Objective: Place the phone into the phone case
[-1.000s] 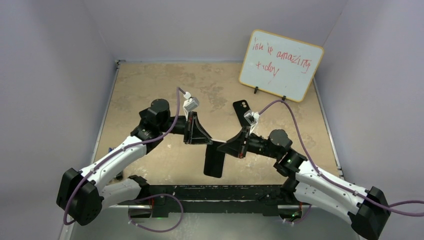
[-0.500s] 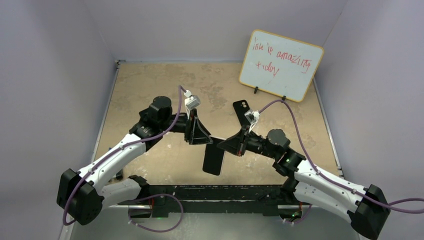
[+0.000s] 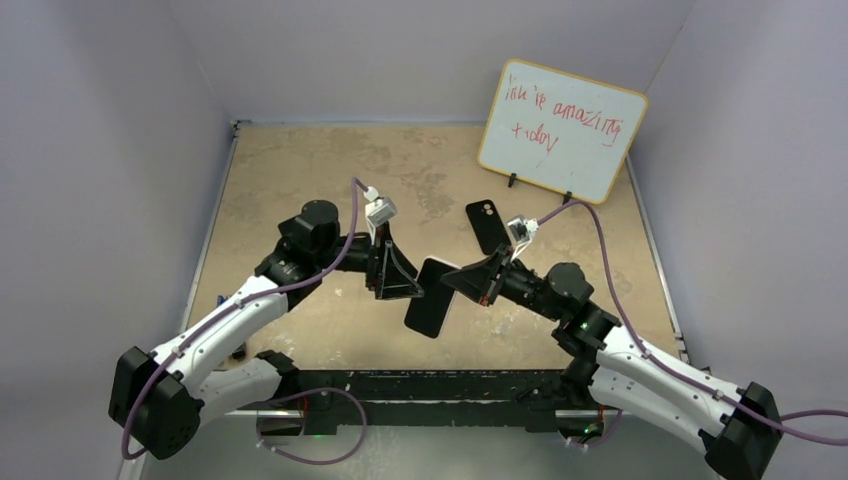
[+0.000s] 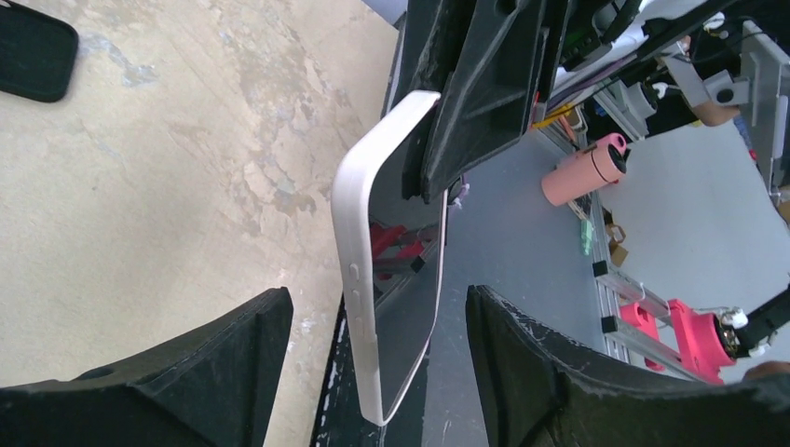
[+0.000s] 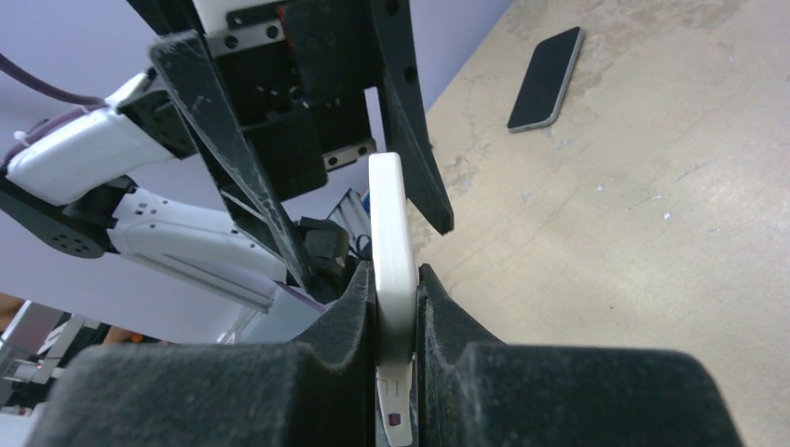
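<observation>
White-edged phone (image 5: 391,223) hangs in the air between the two arms, with the right gripper (image 5: 395,279) clamped on one end. The left gripper (image 4: 377,296) stands apart around it, fingers (image 4: 214,363) not touching. The black phone case (image 3: 487,225) lies on the table (image 3: 300,170), near the whiteboard (image 3: 560,130).

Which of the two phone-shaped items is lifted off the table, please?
The white-edged phone, clamped in the right claw and held in mid-air. The black case lies flat on the table near the whiteboard.

Glossy smooth phone (image 4: 402,317), matt rough table (image 4: 140,205)
</observation>
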Tool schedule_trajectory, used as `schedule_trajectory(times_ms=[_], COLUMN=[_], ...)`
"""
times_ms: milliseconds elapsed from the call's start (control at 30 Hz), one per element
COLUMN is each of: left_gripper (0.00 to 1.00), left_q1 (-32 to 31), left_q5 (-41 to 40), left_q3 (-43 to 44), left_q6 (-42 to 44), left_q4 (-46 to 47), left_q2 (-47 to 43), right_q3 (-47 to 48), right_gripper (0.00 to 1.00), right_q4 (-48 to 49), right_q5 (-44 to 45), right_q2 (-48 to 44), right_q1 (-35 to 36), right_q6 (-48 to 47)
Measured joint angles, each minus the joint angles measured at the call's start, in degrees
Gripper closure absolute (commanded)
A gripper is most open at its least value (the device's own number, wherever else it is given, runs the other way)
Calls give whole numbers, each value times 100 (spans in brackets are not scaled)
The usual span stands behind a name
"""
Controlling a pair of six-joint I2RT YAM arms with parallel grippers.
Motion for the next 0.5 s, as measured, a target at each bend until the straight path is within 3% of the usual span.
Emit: schedule_trajectory(times_ms=[267,400,500], left_gripper=[32,43,46], left_q1=[0,0,0], left_q5=[350,522,645], left_q3=[-238,-341,-424], left_q6=[-415,-634,-833], left_q4=[627,968,1222], left_q2=[107,212,337], right_q3=[-153,-166,-181], right_gripper=[100,100,100], right_q4=[466,634,748], right_q5=[-4,-4,-4], right_q2=[26,63,66], right_q1=[0,0,0], right_q6=[275,356,398])
